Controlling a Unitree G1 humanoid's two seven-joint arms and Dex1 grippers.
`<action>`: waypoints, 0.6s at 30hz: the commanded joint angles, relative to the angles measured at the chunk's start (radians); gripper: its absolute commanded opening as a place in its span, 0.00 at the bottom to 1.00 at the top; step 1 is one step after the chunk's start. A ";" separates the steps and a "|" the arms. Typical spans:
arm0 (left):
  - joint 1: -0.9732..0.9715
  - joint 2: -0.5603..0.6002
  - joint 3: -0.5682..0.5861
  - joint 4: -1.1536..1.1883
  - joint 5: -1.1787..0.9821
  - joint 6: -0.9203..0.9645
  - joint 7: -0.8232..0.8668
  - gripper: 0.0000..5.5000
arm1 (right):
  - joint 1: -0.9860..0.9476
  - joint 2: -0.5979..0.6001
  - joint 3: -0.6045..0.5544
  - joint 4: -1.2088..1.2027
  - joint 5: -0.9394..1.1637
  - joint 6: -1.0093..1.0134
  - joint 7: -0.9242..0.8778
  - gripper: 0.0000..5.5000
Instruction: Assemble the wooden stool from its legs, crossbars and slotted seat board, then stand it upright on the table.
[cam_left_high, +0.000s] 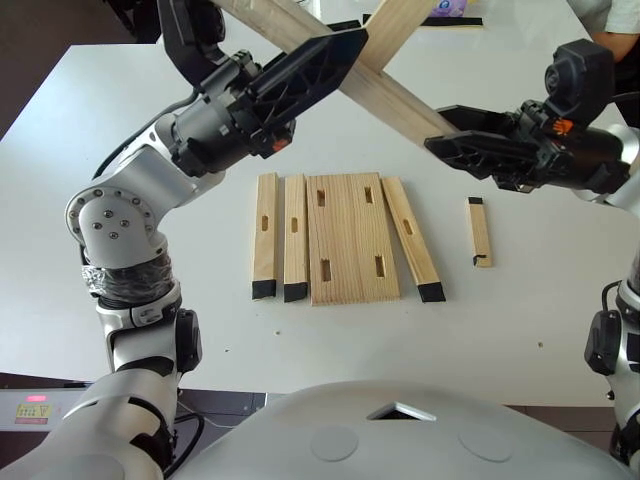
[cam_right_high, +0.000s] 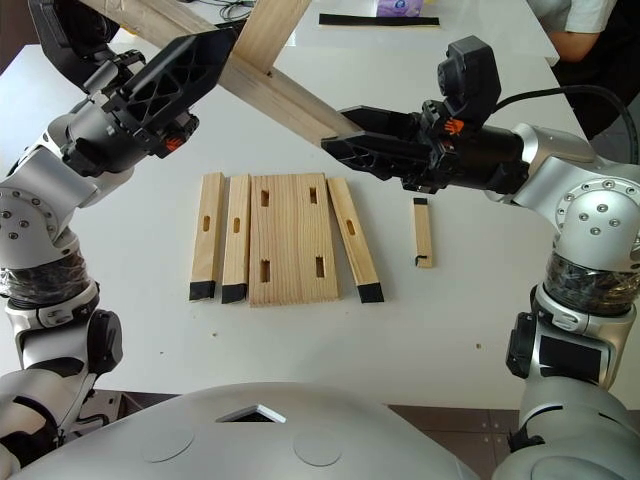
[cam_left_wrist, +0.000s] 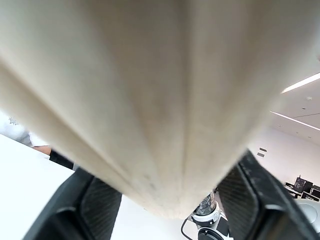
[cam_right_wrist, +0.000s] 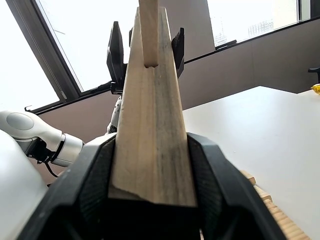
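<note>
A long wooden leg (cam_left_high: 400, 100) hangs slanted above the table, and only my right gripper holds it. My right gripper (cam_left_high: 440, 140) is shut on its lower end, black fingers (cam_right_wrist: 95, 170) pressed to both sides. My left gripper (cam_left_high: 345, 45) is closing on it higher up, next to the joint. A crossbar (cam_left_high: 395, 25) stands in the leg's slot and crosses it. Flat on the table below lie the slotted seat board (cam_left_high: 350, 238), two legs (cam_left_high: 265, 235) side by side to its left, one leg (cam_left_high: 413, 238) to its right, and a short crossbar (cam_left_high: 480, 232) farther right.
A black strip (cam_right_high: 378, 19) and a small purple item (cam_right_high: 405, 7) lie at the far edge of the white table (cam_left_high: 520, 330). There is bare tabletop in front of the flat parts and out to both sides.
</note>
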 joint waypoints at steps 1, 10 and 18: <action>0.014 0.016 -0.011 -0.016 -0.020 0.020 -0.031 0.40 | 0.001 -0.007 0.012 -0.009 0.009 -0.009 0.006 0.37; 0.041 0.034 -0.023 -0.043 -0.024 0.026 -0.062 0.38 | 0.004 -0.019 0.018 -0.006 0.008 -0.008 0.028 0.37; 0.066 0.063 -0.051 -0.068 -0.001 0.032 -0.103 0.37 | 0.010 -0.033 0.024 -0.006 -0.003 -0.014 0.047 0.37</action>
